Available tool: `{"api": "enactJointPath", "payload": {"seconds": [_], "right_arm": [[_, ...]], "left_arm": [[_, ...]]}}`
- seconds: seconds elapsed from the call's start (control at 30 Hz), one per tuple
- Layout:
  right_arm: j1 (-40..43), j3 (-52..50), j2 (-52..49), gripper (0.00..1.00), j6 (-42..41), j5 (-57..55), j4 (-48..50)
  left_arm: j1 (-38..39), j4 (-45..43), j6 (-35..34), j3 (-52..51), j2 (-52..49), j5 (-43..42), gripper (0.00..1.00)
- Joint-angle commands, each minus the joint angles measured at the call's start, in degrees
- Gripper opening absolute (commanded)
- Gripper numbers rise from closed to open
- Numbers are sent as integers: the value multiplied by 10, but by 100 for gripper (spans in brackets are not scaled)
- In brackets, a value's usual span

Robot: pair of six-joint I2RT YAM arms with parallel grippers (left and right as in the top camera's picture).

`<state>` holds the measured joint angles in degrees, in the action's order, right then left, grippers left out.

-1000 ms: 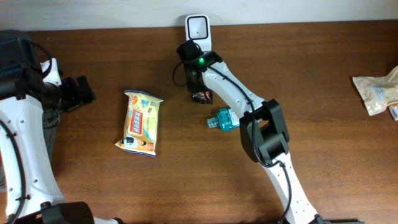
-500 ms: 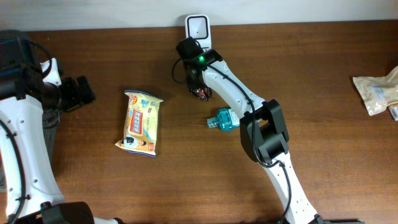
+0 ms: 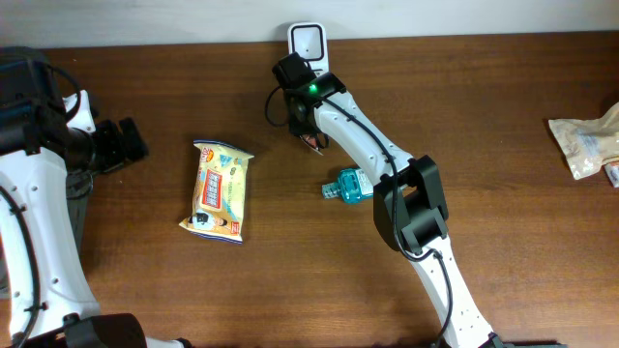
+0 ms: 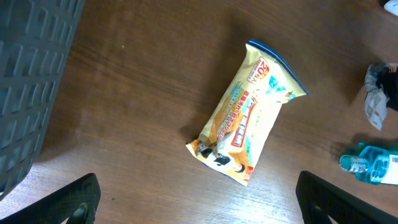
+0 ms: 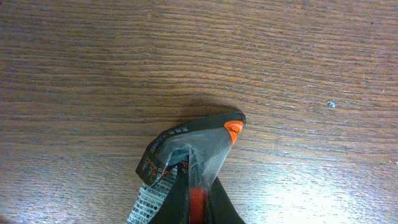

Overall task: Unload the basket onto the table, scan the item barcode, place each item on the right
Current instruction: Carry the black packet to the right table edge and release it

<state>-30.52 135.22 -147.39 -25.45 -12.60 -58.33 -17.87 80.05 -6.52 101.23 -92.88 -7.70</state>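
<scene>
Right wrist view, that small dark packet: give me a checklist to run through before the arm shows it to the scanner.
1. Right pincer shut on the dark packet: ok.
2. Hold secure, given that only a pinched edge is gripped: cannot tell.
3. Barcode found and facing the scanner: cannot tell; only fine print shows.
4. Nothing lying between packet and scanner in the overhead view: ok.
5. Left pincer open and away, left of the yellow snack bag: ok.
</scene>
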Motion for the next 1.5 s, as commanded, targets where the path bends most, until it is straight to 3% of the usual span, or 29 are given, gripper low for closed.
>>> {"api": "enactJointPath", "payload": {"seconds": [0.0, 0.3, 0.47, 0.6, 0.83, 0.9, 1.07, 1.37, 1.47], "right_arm": [[-2, 33, -8, 4, 17, -5, 0], [-2, 161, -8, 4, 123, -85, 4], [4, 161, -9, 4, 243, -115, 110], [21, 161, -9, 4, 246, -113, 200], [67, 157, -26, 4, 247, -9, 303], [78, 157, -40, 4, 283, -9, 322], [80, 154, -58, 4, 358, -9, 326], [70, 152, -58, 4, 372, -11, 328], [69, 155, -55, 4, 336, -78, 327]], "left_arm": [[-2, -1, -3, -2, 8, -5, 99], [-2, -1, -3, -2, 8, -6, 99], [-2, -1, -3, -2, 8, -5, 99], [-2, -1, -3, -2, 8, -5, 99], [-2, -1, -3, -2, 8, -5, 99], [-2, -1, -3, -2, 8, -5, 99], [-2, -1, -3, -2, 8, -5, 99], [-2, -1, -3, -2, 8, -5, 99], [-2, -1, -3, -2, 8, -5, 99]]}}
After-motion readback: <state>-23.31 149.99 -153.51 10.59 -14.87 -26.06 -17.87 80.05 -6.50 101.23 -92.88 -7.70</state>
